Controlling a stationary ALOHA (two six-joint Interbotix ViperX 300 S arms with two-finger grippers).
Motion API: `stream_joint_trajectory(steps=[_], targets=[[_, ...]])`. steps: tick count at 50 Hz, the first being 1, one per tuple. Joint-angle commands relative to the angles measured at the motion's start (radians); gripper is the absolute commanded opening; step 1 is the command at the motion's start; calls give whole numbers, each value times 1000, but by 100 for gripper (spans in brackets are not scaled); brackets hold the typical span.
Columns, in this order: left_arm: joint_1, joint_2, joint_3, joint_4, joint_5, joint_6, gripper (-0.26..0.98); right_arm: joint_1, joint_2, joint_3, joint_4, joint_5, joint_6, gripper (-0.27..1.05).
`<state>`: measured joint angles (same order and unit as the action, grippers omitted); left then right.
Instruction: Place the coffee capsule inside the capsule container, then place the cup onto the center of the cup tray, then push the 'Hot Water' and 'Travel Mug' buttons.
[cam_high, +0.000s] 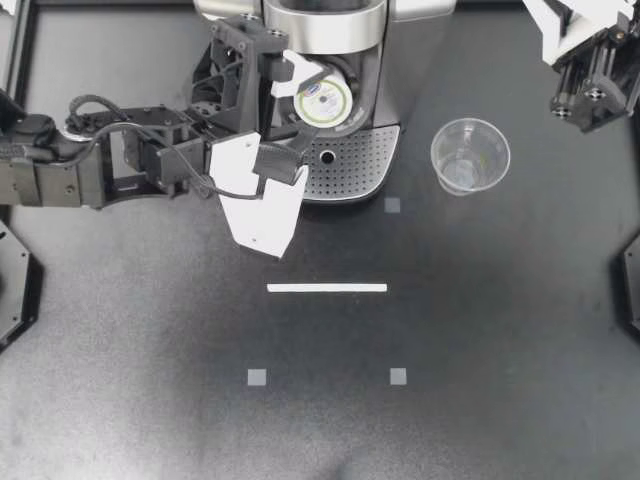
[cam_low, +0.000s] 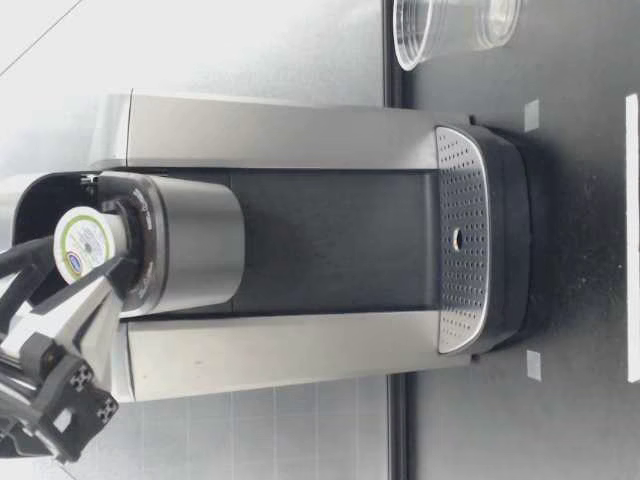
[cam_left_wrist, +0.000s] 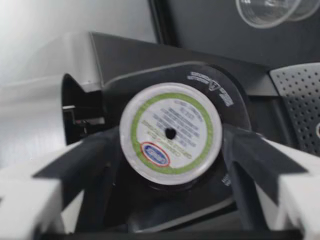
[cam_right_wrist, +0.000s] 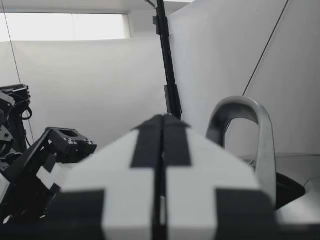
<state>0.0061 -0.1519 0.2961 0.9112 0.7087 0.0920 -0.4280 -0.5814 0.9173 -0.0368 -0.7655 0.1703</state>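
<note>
Dark table (cam_high: 450, 330) is open across the lower frame. Upper right, cup (cam_high: 470, 155) stands empty. Left gripper (cam_high: 300, 102) is open around coffee capsule (cam_high: 325, 100) at capsule container (cam_left_wrist: 235, 107); right gripper (cam_high: 548, 30) fingers pressed together, empty.

White strip (cam_high: 327, 288), small grey squares (cam_high: 257, 377)

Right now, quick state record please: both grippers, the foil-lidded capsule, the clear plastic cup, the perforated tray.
left gripper: open around the round foil-lidded coffee capsule
capsule position: at the mouth of the black capsule container on the silver coffee machine; seating depth unclear
right gripper: shut, holding nothing, away from the cup
clear plastic cup: upright on the dark table, beside the machine, untouched
perforated cup tray: no cup on it
buttons: not identifiable
</note>
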Motion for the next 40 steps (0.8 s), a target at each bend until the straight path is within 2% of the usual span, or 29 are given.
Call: stream_joint_trajectory(steps=[1, 10, 21, 40], targets=[[12, -14, -32, 34, 9, -37, 72, 5, -5, -9, 0, -6, 0, 7], [11, -26, -20, 89, 3, -103, 74, 5, 3, -9, 0, -6, 2, 7], [-14, -43, -21, 87, -15, -107, 74, 5, 5, -9, 0, -5, 2, 7], [-14, -40, -23, 89, 38, -121, 78, 15, 8, -6, 0, -6, 3, 7]])
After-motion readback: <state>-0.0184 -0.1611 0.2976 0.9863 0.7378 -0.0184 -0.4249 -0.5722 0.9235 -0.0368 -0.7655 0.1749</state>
